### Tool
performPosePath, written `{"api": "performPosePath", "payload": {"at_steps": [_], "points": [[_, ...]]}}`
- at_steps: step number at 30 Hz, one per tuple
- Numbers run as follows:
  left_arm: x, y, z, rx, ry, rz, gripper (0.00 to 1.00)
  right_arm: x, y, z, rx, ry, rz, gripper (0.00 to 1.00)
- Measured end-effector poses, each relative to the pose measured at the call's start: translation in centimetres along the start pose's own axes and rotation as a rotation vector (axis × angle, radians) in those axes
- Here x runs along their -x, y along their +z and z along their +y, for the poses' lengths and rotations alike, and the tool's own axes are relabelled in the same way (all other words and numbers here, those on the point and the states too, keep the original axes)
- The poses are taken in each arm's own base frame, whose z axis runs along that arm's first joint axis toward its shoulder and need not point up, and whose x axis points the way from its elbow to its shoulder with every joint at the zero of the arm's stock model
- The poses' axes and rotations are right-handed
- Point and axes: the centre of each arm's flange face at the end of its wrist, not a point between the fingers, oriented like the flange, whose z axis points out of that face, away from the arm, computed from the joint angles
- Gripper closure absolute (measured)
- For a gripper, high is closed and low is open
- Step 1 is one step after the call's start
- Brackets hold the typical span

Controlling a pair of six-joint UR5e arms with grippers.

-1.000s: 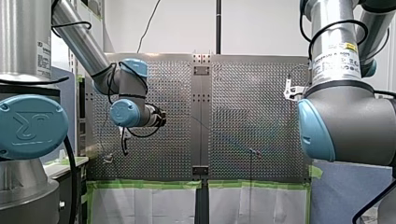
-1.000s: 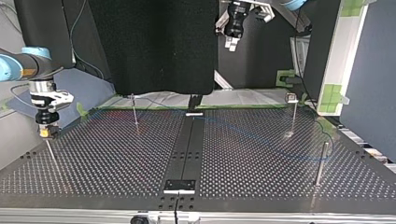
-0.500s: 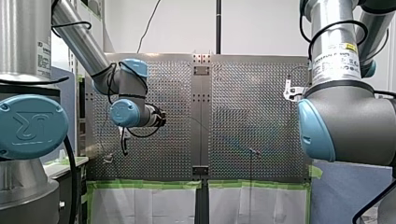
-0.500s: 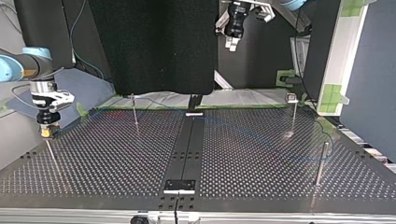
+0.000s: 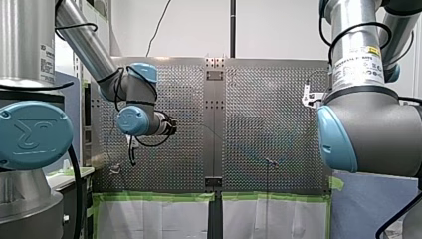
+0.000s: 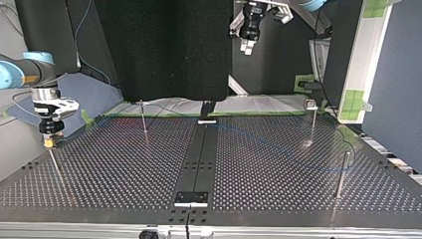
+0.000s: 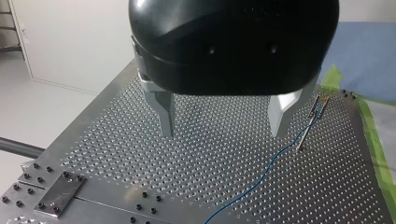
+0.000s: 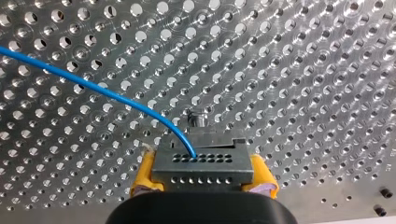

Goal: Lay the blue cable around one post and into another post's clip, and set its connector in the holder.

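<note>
A: Where's the connector (image 8: pixel 201 163)?
B: Clamped in my right pincer (image 8: pixel 203 173); the blue cable (image 8: pixel 107 93) curves away ahead of it.
A: Left pincer (image 7: pixel 222 119)?
B: Spread wide, holding nothing, in front of the upright board.

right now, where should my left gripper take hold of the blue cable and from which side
Take the straight stretch of the blue cable strung in front of the upright board, short of the post. Come straight in toward the board with the open left gripper, fingers set across the cable's line: it runs across the board's face, so probably only from the front can fingers close on it.
</note>
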Motion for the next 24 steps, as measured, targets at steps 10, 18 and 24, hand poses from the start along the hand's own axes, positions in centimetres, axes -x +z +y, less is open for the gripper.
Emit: {"api": "performPosePath", "payload": {"at_steps": [10,18,24], "points": [[-0.03,0.08,0.1,0.003,0.0,0.001,0.0,0.11,0.04,0.13,-0.012,-0.004,-0.001,1.0],[-0.05,0.12,0.15,0.003,0.001,0.002,0.0,0.2,0.06,0.17,-0.023,-0.012,-0.002,1.0],[-0.03,0.17,0.19,0.005,0.001,0.001,0.0,0.17,0.08,0.09,-0.033,-0.028,0.0,1.0]]}}
